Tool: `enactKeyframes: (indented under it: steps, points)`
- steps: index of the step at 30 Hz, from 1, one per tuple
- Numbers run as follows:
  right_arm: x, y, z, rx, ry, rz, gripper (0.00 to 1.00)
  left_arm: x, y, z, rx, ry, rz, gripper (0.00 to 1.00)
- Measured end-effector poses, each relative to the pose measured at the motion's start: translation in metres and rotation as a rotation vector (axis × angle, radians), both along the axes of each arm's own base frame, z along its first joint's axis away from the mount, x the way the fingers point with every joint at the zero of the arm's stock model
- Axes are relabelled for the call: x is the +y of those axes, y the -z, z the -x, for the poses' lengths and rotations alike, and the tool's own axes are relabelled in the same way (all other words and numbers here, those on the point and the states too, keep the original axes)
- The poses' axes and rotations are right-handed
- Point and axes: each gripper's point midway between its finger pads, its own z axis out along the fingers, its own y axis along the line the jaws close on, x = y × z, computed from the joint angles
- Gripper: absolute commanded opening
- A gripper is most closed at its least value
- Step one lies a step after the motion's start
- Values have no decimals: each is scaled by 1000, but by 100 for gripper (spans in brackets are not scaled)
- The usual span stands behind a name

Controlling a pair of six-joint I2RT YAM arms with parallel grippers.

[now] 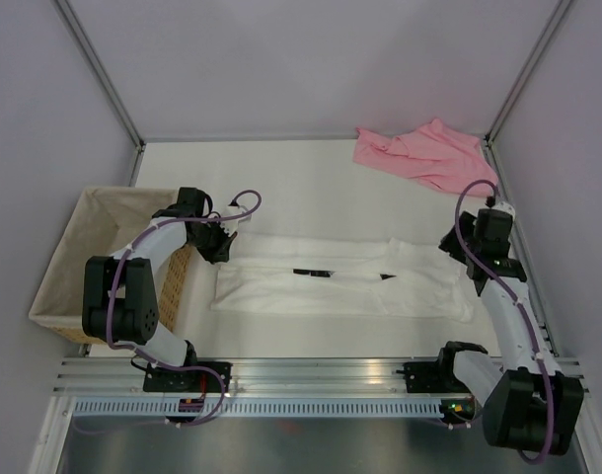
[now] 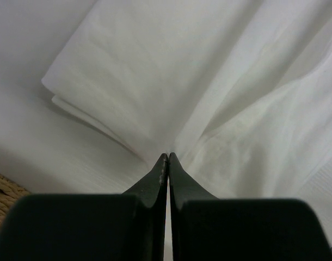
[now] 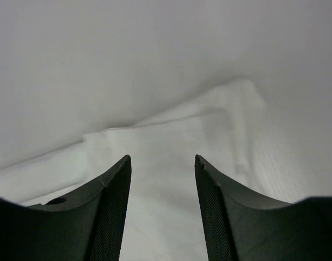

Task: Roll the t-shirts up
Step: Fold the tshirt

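Observation:
The white t-shirt [image 1: 331, 281] lies folded into a long strip across the middle of the table. My left gripper [image 1: 220, 247] is at its left end. In the left wrist view the jaws [image 2: 168, 155] are shut, and folds of the white cloth [image 2: 155, 70] run into the tips. My right gripper [image 1: 459, 247] hovers over the strip's right end. In the right wrist view it [image 3: 163, 159] is open, with the white cloth [image 3: 166, 136] between and below the fingers. The pink t-shirt [image 1: 424, 153] lies crumpled at the far right corner.
A wicker basket [image 1: 74, 247] with a cloth liner stands at the left, beside my left arm; its weave shows in the left wrist view [image 2: 2, 198]. Walls enclose the table on three sides. A metal rail [image 1: 311, 380] runs along the near edge.

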Motion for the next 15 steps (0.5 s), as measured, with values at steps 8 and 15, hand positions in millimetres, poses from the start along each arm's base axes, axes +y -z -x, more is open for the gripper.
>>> enactKeyframes:
  steps: [8,15]
  points:
    - [179,-32,-81,-58,-798,145,60,0,0,0,0,-1,0,6]
    - [232,56,-61,217,-1156,202,63,0,0,0,1,-2,-1,6]
